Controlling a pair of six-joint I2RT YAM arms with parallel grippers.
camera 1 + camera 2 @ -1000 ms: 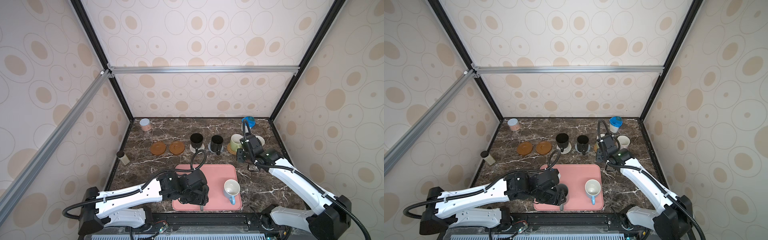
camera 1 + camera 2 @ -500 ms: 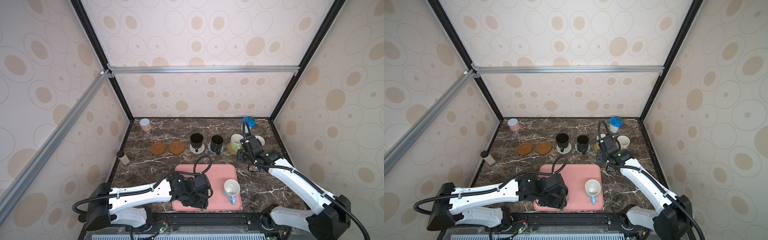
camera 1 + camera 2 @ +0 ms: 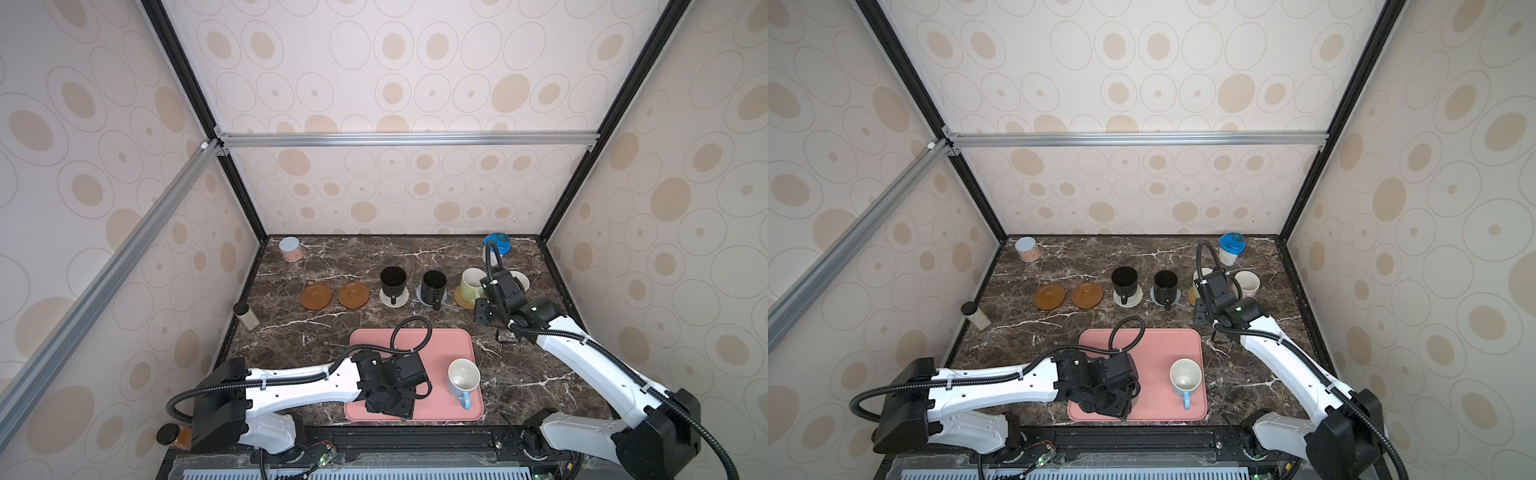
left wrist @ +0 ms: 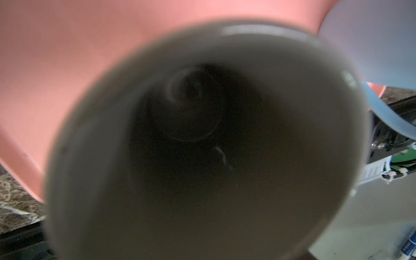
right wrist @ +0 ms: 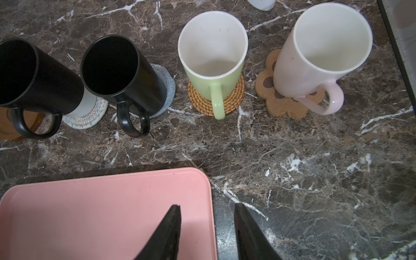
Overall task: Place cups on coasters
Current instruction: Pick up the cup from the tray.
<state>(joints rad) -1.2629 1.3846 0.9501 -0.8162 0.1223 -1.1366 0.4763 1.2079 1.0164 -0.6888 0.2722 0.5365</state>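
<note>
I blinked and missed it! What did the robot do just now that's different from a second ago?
The left arm slid its wrist a little to the right across the pink tray, close to the grey mug; whether it grabbed is hidden. The right arm, the blue mug and the mugs on coasters stayed put.

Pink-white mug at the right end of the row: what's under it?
A cork paw-shaped coaster; the mug stands on it. Lobes and brown pads show around it; the part beneath its base is hidden.
</note>
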